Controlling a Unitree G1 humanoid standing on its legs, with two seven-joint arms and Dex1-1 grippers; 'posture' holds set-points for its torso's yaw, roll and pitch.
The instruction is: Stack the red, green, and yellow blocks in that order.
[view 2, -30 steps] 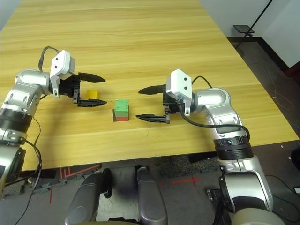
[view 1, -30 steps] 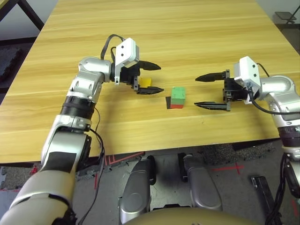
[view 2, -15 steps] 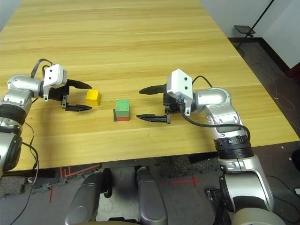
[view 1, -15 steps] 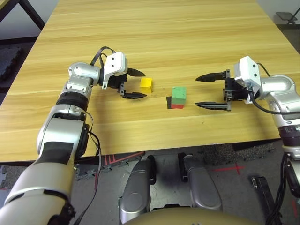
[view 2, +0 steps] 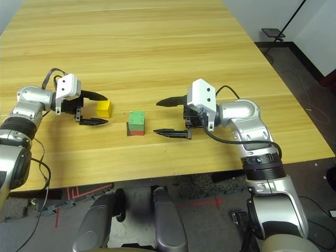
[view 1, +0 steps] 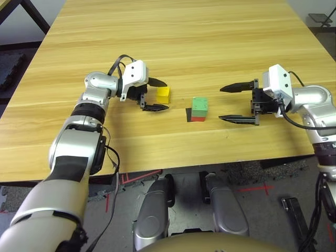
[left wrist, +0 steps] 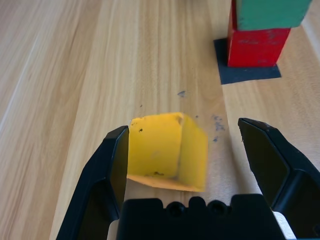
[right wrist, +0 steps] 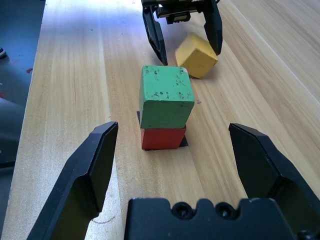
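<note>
Two blocks are already stacked: the green block [view 1: 199,104] sits on the red block [view 1: 197,118], which rests on a flat black patch [view 1: 188,114] on the tabletop [view 1: 210,42]. The green one sits a bit crooked on the red one.

One block is left, the yellow block [view 1: 163,95]. It lies on the tabletop just beside the stack, on the robot's left side. It looks tipped, with one edge up, so it may not be flat.

The left tool [view 1: 157,95] is the near one. Its two fingers are apart, one on each side of the yellow block. In the left wrist view one finger [left wrist: 116,155] looks to be touching the block's side, and the other finger is well clear of it. It is not clamped yet.

The right tool [view 1: 229,103] waits on the other side of the stack, wide open and holding nothing.

I think the next job is to close on the yellow block, lift it, and carry it toward the stack to set it on the green one.
</note>
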